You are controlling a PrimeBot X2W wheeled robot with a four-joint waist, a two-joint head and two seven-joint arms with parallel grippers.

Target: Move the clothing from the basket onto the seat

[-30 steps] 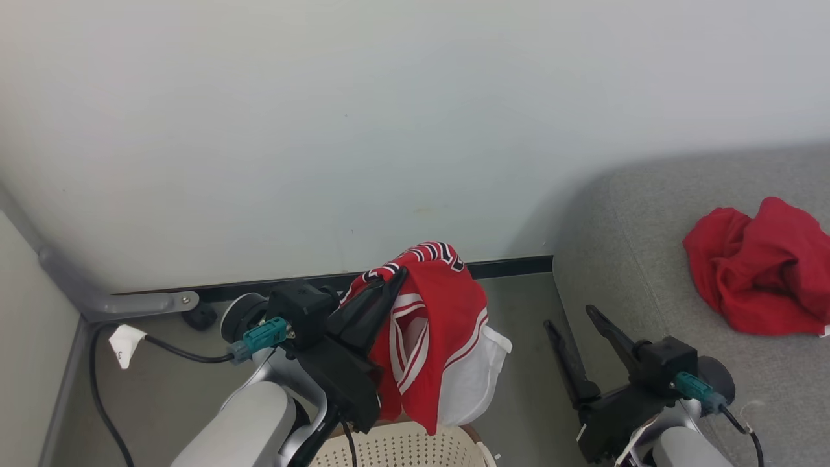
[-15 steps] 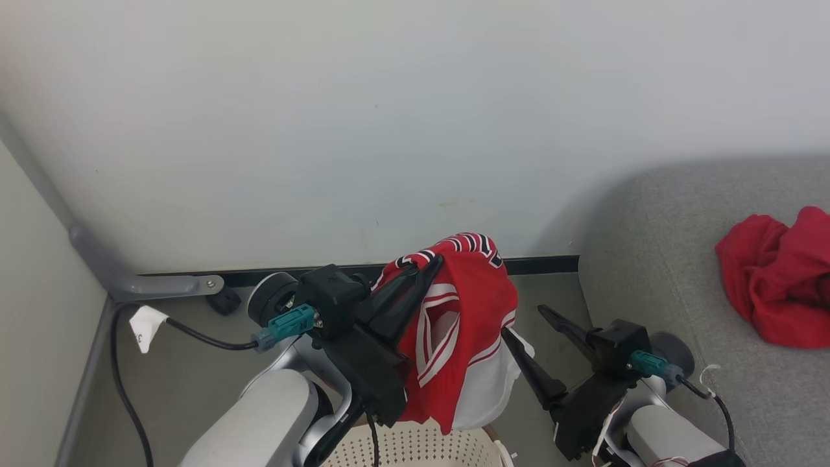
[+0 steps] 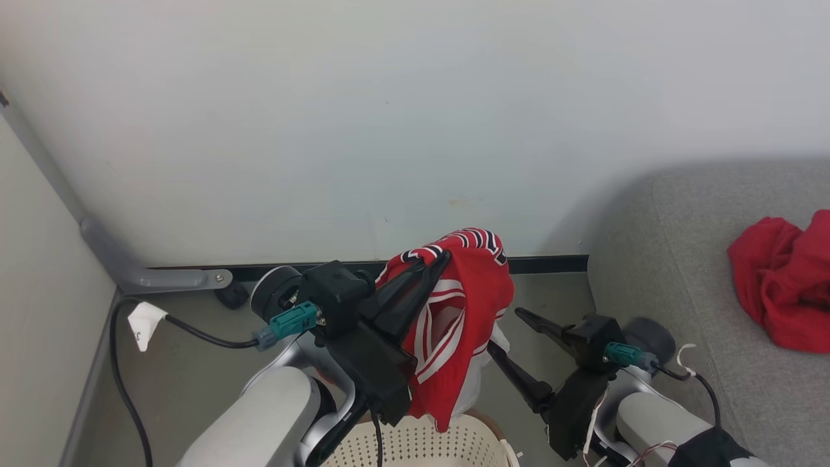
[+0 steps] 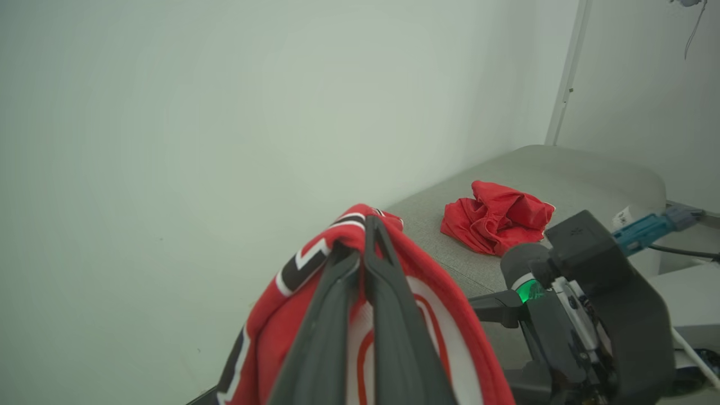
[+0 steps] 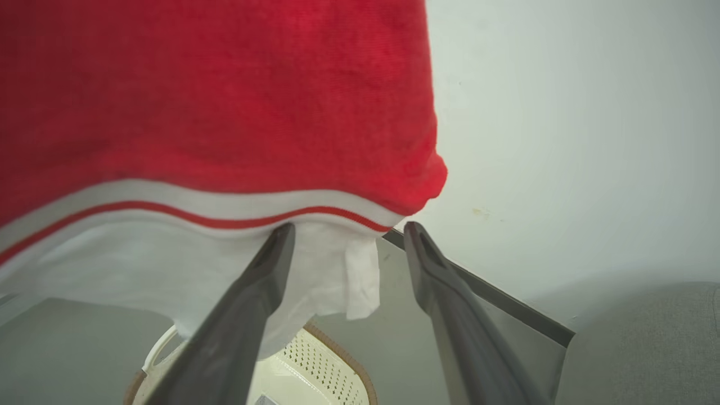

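Down at the bottom edge of the head view, the basket (image 3: 421, 447) shows its cream perforated wall. Hanging straight above it is the jersey (image 3: 470, 292), red with white panels and stripes.

The left gripper (image 3: 443, 256) has hold of it. The fingers are pressed tight together, pinching a fold at the top, with the black-and-white trim draped over the tips. The rest of the garment dangles down beside the fingers towards the basket. Its lowest red corner hangs over the basket's rim in this view (whether it brushes the plastic, I can't call).

Over to the right gripper (image 3: 504, 329) now: jaws spread wide, nothing in them, fingers pointing in at the jersey from the right. From its own wrist camera the two tips sit right at the white hem with its thin red stripe, and a flap of white cloth hangs between them. Touching or a hair short, I can't tell.

Beyond the arms is grey floor (image 3: 175, 376) with a black cable (image 3: 201, 336) trailing across it, then the black skirting (image 3: 551, 264).

Off to the right is the seat (image 3: 668, 272), a big grey cushion. On it lies the other red garment (image 3: 781, 285), crumpled in a heap, well apart from the basket.

Behind everything stands the plain pale wall (image 3: 389, 130).
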